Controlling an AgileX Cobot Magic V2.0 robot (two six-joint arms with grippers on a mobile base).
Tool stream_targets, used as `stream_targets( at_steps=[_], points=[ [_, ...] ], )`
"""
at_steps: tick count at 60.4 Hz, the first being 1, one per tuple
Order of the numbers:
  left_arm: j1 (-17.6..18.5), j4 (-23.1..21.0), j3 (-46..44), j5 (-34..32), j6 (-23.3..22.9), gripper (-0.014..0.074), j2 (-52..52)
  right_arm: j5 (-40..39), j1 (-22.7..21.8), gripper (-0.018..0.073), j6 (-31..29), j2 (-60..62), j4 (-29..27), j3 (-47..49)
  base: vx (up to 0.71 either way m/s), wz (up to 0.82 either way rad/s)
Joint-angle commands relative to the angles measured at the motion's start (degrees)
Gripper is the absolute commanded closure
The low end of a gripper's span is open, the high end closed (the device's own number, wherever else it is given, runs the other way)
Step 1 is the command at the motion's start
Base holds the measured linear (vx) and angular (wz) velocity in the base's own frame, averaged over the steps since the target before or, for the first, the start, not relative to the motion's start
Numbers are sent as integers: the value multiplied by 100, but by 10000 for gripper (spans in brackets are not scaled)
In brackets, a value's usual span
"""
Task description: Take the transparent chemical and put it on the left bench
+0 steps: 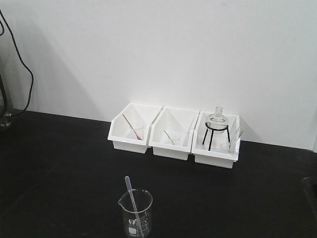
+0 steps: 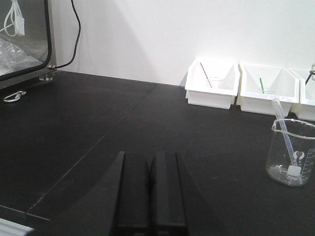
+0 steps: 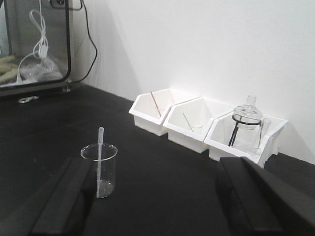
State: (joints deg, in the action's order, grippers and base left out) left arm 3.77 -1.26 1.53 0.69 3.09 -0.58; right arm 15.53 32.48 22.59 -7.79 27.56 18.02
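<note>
Fingers of the left gripper (image 2: 150, 196) are pressed together, nothing between them, low over the left bench (image 2: 98, 132). Right gripper (image 3: 157, 196) fingers are spread wide apart, nothing held; one black finger (image 3: 64, 201) is seen at each lower corner of the right wrist view.

Transparent chemical (image 1: 132, 198) is seen standing tilted inside a clear beaker (image 1: 135, 214) on the black benchtop, upper end leaning over the rim, lower end at the beaker floor. No gripper is touching it. In the right wrist view the beaker is seen just beside the left-hand finger, with open bench between the fingers.

Three white bins are lined up side by side at the white wall, well apart from the beaker:
- left bin (image 1: 130, 134): small beaker with a red-tinted pipette (image 1: 130, 124) leaning in it
- middle bin (image 1: 171, 136): small beaker with a green-tinted pipette (image 1: 169, 136) in it
- right bin (image 1: 216, 144): round glass flask (image 1: 216, 121) seated on a black wire stand (image 1: 212, 136); more clear glass is seen beside it, type cannot be told

A black cable (image 1: 22, 69) is hung down the wall at far left.
</note>
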Motion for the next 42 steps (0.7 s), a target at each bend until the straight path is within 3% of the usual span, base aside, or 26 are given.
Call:
stream_targets(
  at_steps=[1,7,27,31,34,36,42],
  points=[
    [10,-4,93,-449,-45,600,-110,-292,-14,22,76,486,-22,-181,0,0],
    [10,-4,93,-449,-45,600,-110,-302,-14,31,166,926,-202,-413,0,0],
    [10,-4,93,-449,-45,600,-110,-315,7,37,166,773,-257,-592,0,0],
    [10,-4,93,-449,-45,600,-110,-335,-44,37,166,892,-957,-854,0,0],
    [10,-4,93,-449,-45,600,-110,-391,-310,37,166,916,-1700,-1162,0,0],
    [10,-4,93,-449,-45,600,-110,-441,-521,37,166,903,-1909,-1340,0,0],
    [10,-4,93,-449,-45,600,-110,-513,-1624,37,166,909,-1833,-1887,0,0]
  ],
)
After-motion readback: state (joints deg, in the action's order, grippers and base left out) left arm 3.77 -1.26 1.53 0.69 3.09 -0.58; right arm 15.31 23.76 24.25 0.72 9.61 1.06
